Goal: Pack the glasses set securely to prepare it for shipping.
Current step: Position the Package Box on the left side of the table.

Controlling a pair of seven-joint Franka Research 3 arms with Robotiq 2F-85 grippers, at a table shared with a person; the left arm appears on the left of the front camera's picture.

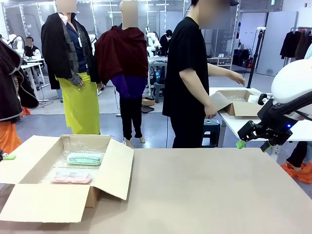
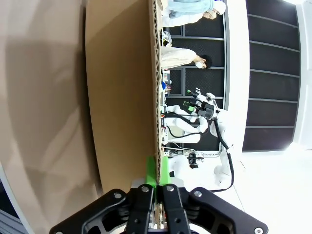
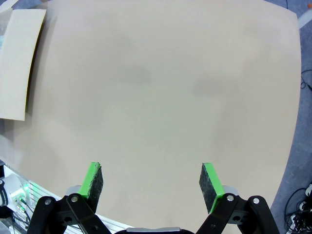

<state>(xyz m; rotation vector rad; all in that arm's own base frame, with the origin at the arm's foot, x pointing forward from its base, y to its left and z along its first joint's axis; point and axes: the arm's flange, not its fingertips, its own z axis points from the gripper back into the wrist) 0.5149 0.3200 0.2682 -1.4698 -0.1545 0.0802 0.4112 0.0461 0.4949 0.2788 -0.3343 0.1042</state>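
Both cases of the glasses set lie in the open cardboard box [image 1: 109, 170] on bubble wrap: the mint green case [image 1: 85, 158] farther back, the pink case [image 1: 72, 177] nearer me. At the picture's left edge my left gripper [image 1: 7, 157] meets the box's left flap. In the left wrist view the left gripper [image 2: 157, 168] is shut on that flap's edge [image 2: 122, 97], green pads pinching the cardboard. My right gripper [image 1: 253, 145] hangs open high over the table's right side. In its own view the right gripper [image 3: 152, 181] holds nothing above bare table.
The box's flaps spread outward; its right flap [image 3: 19, 63] reaches toward the table's middle. A person in black [image 1: 187, 73] stands at the far side, turned toward another table with a second cardboard box [image 1: 239, 103]. The tabletop [image 1: 209, 195] right of the box is bare.
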